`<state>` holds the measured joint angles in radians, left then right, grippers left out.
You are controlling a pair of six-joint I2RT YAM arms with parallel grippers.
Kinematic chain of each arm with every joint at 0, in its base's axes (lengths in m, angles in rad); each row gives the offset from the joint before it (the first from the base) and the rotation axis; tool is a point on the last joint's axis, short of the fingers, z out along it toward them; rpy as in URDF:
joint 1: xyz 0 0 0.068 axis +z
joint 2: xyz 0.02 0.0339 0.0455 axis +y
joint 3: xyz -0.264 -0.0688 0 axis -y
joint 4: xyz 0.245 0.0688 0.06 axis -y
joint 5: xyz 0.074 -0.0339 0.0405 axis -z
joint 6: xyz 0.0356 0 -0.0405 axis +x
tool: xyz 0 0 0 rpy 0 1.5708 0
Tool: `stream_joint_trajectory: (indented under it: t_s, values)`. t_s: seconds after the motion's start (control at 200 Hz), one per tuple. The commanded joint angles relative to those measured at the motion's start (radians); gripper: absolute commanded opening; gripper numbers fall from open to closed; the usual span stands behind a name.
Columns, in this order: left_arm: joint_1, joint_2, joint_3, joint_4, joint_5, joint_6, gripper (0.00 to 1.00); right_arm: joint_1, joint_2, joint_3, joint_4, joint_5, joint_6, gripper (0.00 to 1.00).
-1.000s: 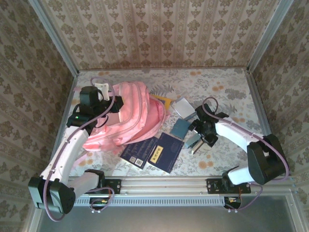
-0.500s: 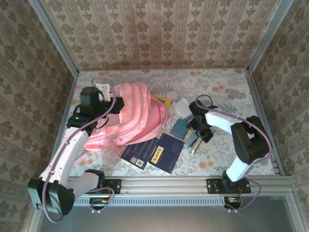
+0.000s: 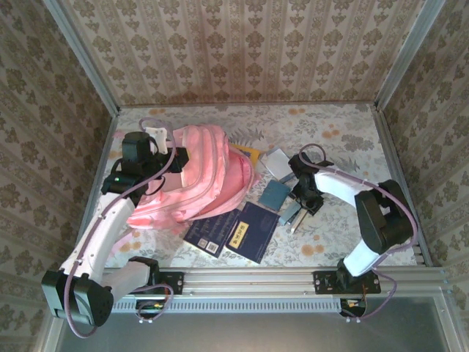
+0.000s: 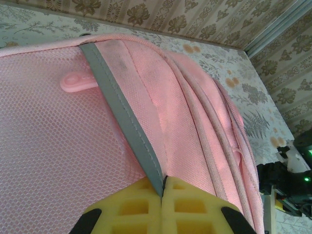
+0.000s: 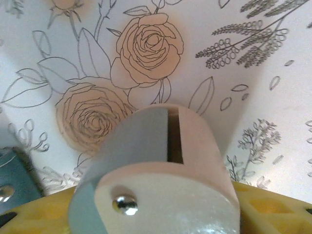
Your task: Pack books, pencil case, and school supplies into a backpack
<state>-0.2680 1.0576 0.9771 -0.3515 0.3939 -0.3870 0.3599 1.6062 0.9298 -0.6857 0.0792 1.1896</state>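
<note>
top external: the left hand (image 3: pixel 174 158) sits on the top edge of the backpack (image 3: pixel 201 187), which lies left of centre on the surface (image 3: pixel 344 139). in the left wrist view its pads (image 4: pixel 141 207) are pinched tight on a grey strip (image 4: pixel 122 117) along the backpack's rim, seemingly to hold the mouth up. the right hand (image 3: pixel 303 202), right of centre, straddles the stapler (image 3: pixel 293 216). in the right wrist view the stapler's end sits between the yellow pads (image 5: pixel 287 219), but whether they grip it i cannot tell. i judge the step to be picking up the stapler. next it needs a firm clamp, a lift, and a carry left to the backpack's opening. two navy books (image 3: pixel 231 231) lie just below the backpack, unpacked. the right one's yellow label carries print too small to read, and no brand is legible.
</note>
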Motion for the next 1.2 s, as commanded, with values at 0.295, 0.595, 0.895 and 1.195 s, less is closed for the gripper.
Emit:
stream_joint_trajectory:
  t_s: [0.295,0.595,0.895,1.195]
  values:
    - [-0.01,-0.005,0.25,-0.047,0.119,0.106,0.0,-0.016,-0.323,-0.032,-0.042,-0.007,-0.039,0.54]
    - [-0.007,0.028,0.424,-0.169,0.239,0.206,0.0,-0.016,-0.526,0.06,-0.071,-0.049,-0.173,0.54]
    - [0.04,0.08,0.527,-0.21,0.057,0.193,0.0,-0.014,-0.603,0.176,-0.148,-0.025,-0.273,0.54]
    - [0.073,0.14,0.633,-0.205,0.053,0.178,0.0,-0.015,-0.642,0.233,-0.161,-0.04,-0.315,0.54]
